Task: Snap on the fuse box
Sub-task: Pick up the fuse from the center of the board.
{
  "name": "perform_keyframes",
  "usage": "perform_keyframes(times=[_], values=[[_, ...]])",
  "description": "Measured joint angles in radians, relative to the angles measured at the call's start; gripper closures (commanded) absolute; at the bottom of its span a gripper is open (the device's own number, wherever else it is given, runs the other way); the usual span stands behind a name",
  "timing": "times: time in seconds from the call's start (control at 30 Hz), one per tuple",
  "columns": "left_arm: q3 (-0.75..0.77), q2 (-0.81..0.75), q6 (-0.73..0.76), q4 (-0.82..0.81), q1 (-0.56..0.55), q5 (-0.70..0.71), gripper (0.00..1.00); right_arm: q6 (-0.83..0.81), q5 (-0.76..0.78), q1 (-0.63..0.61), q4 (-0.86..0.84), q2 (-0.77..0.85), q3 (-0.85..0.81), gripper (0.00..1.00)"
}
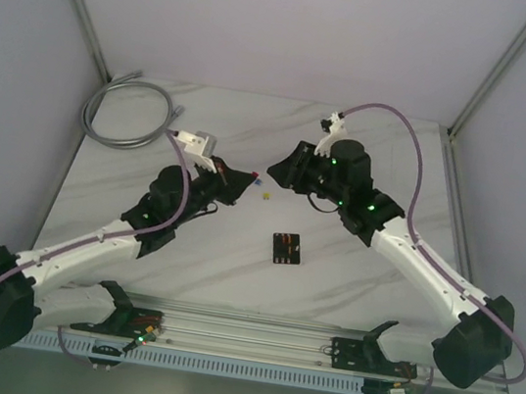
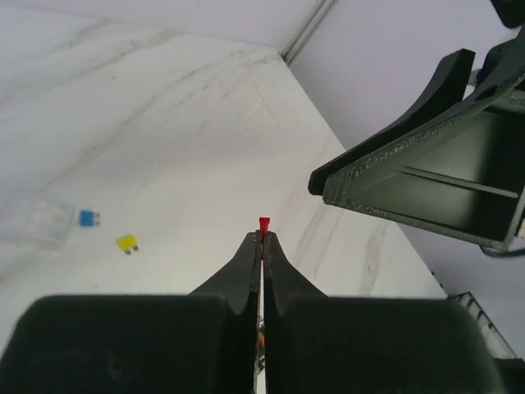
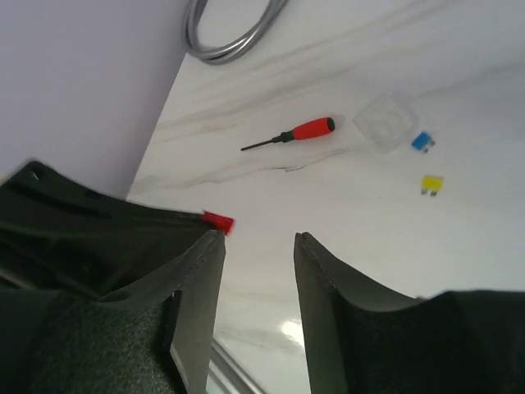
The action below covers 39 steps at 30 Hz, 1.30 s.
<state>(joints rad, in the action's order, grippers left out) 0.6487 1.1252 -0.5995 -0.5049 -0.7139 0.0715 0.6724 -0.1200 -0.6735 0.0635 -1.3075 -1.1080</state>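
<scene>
The fuse box [image 1: 286,248], a small flat black square, lies on the marble table nearer the arm bases than both grippers; the left wrist view shows only a bit of it. My left gripper [image 2: 263,236] is shut on a tiny red fuse [image 2: 263,223] that pokes out past its fingertips. In the right wrist view the same red fuse [image 3: 218,221] sits just beside my right gripper [image 3: 258,236], which is open with nothing between its fingers. From above, the left gripper [image 1: 249,177] and right gripper [image 1: 272,171] nearly meet tip to tip above the table's middle.
A blue fuse [image 2: 88,217] and a yellow fuse [image 2: 127,243] lie loose beside a clear square cover [image 2: 34,217]. A red-handled screwdriver [image 3: 299,133] lies farther off. A grey coiled cable [image 1: 127,112] sits at the back left corner. Walls enclose the table.
</scene>
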Motion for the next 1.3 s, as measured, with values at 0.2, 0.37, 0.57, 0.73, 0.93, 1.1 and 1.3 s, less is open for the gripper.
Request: perform_keyframes(times=[0.2, 0.37, 0.57, 0.73, 0.93, 1.1, 1.3], values=[[0.000, -0.127, 0.104, 0.045, 0.060, -0.143, 1.00, -0.246, -0.238, 0.067, -0.003, 0.062, 0.000, 0.53], [0.014, -0.192, 0.157, 0.074, 0.067, -0.294, 1.00, -0.401, -0.445, 0.092, -0.002, 0.092, -0.029, 0.54], [0.069, -0.200, 0.183, 0.102, 0.067, -0.465, 1.00, -0.512, -0.635, 0.094, 0.010, 0.091, -0.092, 0.57], [0.105, -0.197, 0.190, 0.105, 0.067, -0.547, 1.00, -0.554, -0.748, 0.094, 0.024, 0.077, -0.131, 0.60], [0.115, -0.185, 0.186, 0.103, 0.067, -0.599, 1.00, -0.584, -0.816, 0.094, 0.045, 0.068, -0.135, 0.65], [0.115, -0.183, 0.175, 0.098, 0.067, -0.622, 1.00, -0.597, -0.856, 0.094, 0.053, 0.063, -0.135, 0.72], [0.115, -0.179, 0.156, 0.077, 0.067, -0.639, 1.00, -0.607, -0.884, 0.094, 0.059, 0.063, -0.135, 0.80]])
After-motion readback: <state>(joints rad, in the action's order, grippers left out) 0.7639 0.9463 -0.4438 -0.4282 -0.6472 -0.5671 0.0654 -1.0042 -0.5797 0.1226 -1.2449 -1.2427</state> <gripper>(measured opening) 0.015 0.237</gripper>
